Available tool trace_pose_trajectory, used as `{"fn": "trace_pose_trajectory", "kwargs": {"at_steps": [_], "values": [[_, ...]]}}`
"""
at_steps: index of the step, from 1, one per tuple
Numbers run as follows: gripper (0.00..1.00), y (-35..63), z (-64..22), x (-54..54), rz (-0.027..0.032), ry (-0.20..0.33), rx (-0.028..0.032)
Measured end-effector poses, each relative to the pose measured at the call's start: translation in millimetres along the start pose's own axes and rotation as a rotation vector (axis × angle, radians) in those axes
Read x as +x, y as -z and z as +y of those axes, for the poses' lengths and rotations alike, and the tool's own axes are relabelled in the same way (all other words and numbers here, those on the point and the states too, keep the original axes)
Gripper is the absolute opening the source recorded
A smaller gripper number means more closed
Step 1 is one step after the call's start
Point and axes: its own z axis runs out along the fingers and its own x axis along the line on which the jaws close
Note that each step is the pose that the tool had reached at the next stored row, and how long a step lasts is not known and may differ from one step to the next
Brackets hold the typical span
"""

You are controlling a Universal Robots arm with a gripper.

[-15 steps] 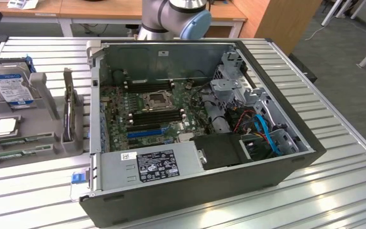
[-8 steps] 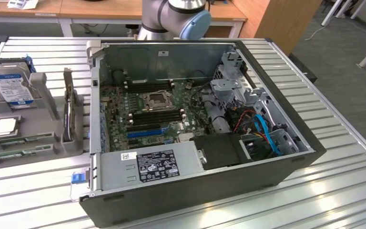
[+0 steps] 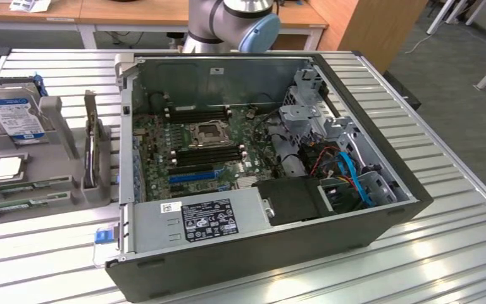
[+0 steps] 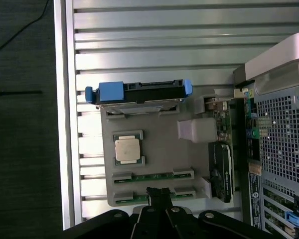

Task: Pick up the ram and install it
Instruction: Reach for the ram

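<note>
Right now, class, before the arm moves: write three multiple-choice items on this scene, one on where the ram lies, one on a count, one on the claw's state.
1. Where do the ram sticks lie?
A in the grey holder beside the computer case
B inside the computer case
C on the floor

2. How many ram sticks lie there?
A one
B two
C four

3. How does the claw stand?
A wide open
B shut, holding nothing
C shut on a screwdriver

Answers:
1 A, the green sticks rest in slots in the holder.
2 B, two parallel green strips show.
3 B, its fingertips meet with nothing between them.
</note>
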Motion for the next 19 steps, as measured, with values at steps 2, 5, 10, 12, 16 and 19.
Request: {"fn": "trace_pose_trajectory", "kwargs": {"at_steps": [2, 5, 10, 12, 16, 19], "values": [[0.10, 0.0, -0.7, -0.2, 0.0000, 0.000, -0.0001], [0.10, 0.1, -1.9, -0.3, -0.0001, 0.000, -0.0001], [0.10, 0.2, -4.5, -0.5, -0.0001, 0.000, 0.0001], [0.10, 0.2, -5.7, -0.6, -0.0001, 0.000, 0.0002], [0.10, 0.3, -8.7, -0.8, -0.0002, 0.000, 0.0003], [0.10, 0.5, -11.2, -1.0, -0.0001, 0.000, 0.0006]]}}
